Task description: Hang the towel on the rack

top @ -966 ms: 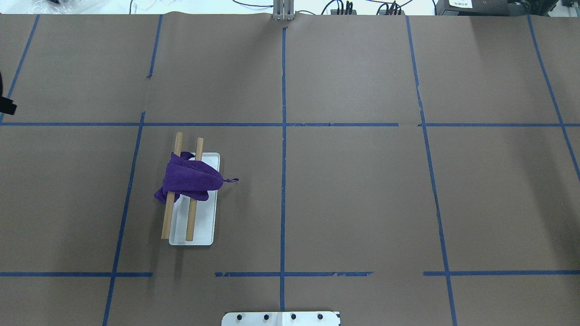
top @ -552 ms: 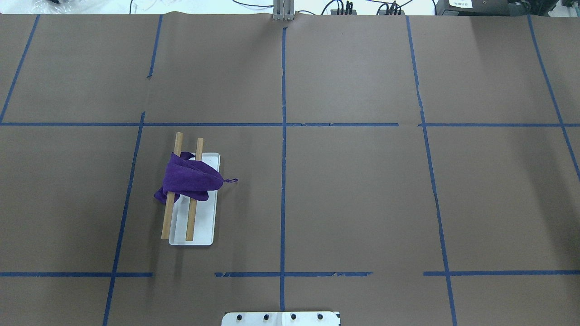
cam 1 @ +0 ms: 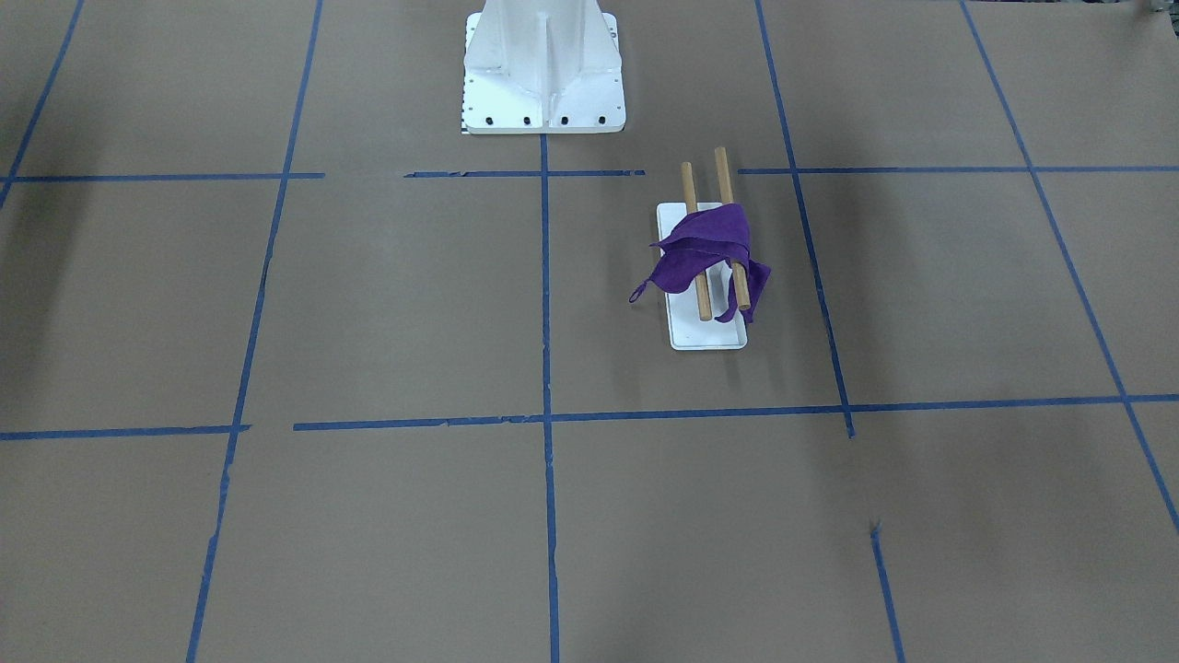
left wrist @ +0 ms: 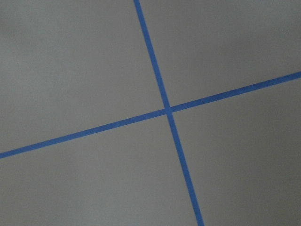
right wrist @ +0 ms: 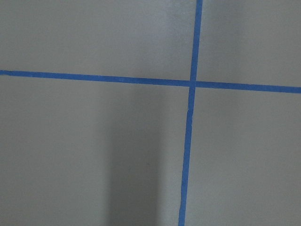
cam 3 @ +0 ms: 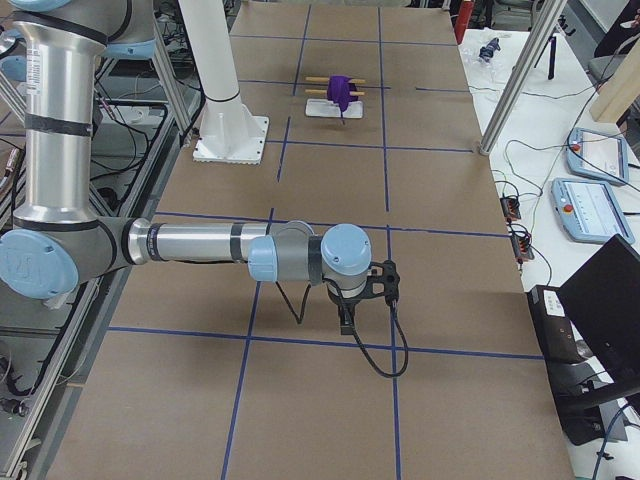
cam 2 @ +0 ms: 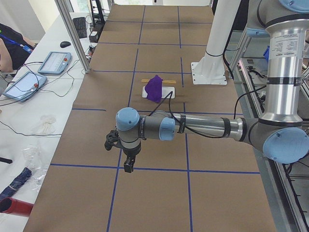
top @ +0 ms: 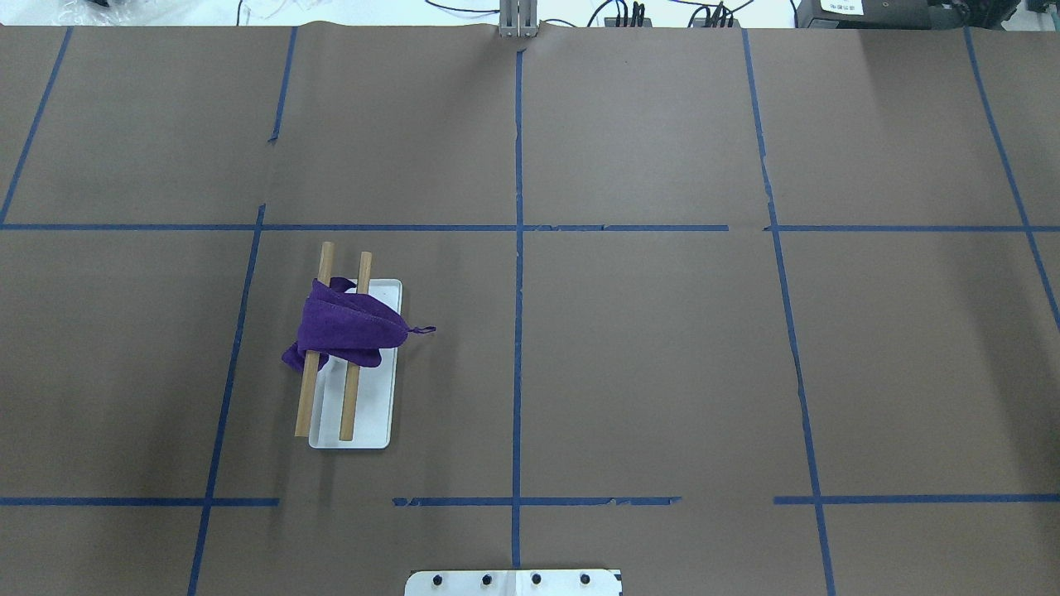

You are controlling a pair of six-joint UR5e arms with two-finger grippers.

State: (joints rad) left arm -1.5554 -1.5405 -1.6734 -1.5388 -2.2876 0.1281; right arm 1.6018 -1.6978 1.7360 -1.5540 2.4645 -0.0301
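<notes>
Plainly, neither gripper is anywhere near the work. The left gripper [cam 2: 127, 164] hangs above bare surface [top: 646, 356] towards the robot's left end. It appears only in the side view, so I cannot tell how far its jaws stand apart, and its wrist camera shows nothing but blue tape [left wrist: 165, 111] on brown paper. The right gripper [cam 3: 345, 325] is in the same position at the opposite end: it hangs low over a tape crossing, and its opening cannot be judged. Both are well apart from the rack [top: 305, 406].

The towel [top: 348, 327] lies draped across both wooden rods [top: 347, 414], which run above a white base [top: 374, 414]. The cloth is bunched towards the rods' far half. One fold hangs off the outer rod on the robot's left, and the corner with the loop [top: 424, 330] pokes out past the base on the other side.

The hanging looks done to me. The drape is untidy, so at most some straightening is left.
</notes>
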